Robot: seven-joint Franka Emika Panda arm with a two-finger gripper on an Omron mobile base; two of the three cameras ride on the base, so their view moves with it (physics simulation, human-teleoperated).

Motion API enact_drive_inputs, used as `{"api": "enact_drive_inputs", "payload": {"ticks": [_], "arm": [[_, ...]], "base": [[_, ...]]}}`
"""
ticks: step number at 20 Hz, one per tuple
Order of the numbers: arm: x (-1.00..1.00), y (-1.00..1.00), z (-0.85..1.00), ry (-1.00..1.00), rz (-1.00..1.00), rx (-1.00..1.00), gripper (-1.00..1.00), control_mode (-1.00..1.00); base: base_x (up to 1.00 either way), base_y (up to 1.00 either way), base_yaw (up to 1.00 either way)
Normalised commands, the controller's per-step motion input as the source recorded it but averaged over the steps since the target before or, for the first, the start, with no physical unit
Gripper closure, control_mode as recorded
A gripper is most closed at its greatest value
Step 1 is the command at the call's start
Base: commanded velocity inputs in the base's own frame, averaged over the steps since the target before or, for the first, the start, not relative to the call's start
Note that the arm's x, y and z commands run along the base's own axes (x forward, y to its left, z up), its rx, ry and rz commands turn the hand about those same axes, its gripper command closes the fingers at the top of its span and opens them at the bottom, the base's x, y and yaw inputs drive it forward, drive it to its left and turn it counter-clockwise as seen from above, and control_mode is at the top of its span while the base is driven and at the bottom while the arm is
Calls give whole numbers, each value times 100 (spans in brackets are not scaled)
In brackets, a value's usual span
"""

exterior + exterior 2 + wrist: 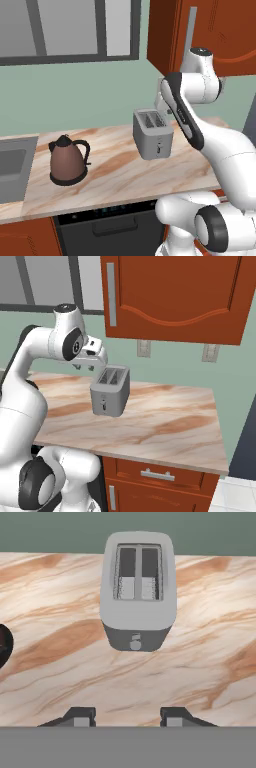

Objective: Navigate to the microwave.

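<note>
At frame centre above the tabletop (60,677), the empty, parted gripper (127,718) faces a toaster (138,587), hovering close to it.

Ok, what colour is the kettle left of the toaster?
Brown kettle with a black handle and base, clearest in the left base view.

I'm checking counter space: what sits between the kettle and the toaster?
Nothing: in the left base view, bare marble counter lies between the kettle and the toaster.
</note>
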Motion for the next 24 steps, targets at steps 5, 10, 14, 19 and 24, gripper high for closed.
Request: {"api": "enact_drive_inputs", "payload": {"ticks": [5, 10, 14, 19, 24], "arm": [[-65, 0, 0, -2, 0, 0, -100, -100], [-100, 12, 1, -20, 0, -3, -100, -100], [-88, 1, 29, -28, 0, 0, -100, -100], [-57, 0, 42, -13, 0, 0, -100, -100], [-27, -2, 17, -9, 0, 0, -100, 100]], "base": [[0, 0, 0], [0, 0, 0], [0, 0, 0], [0, 0, 0], [-20, 0, 0]]}}
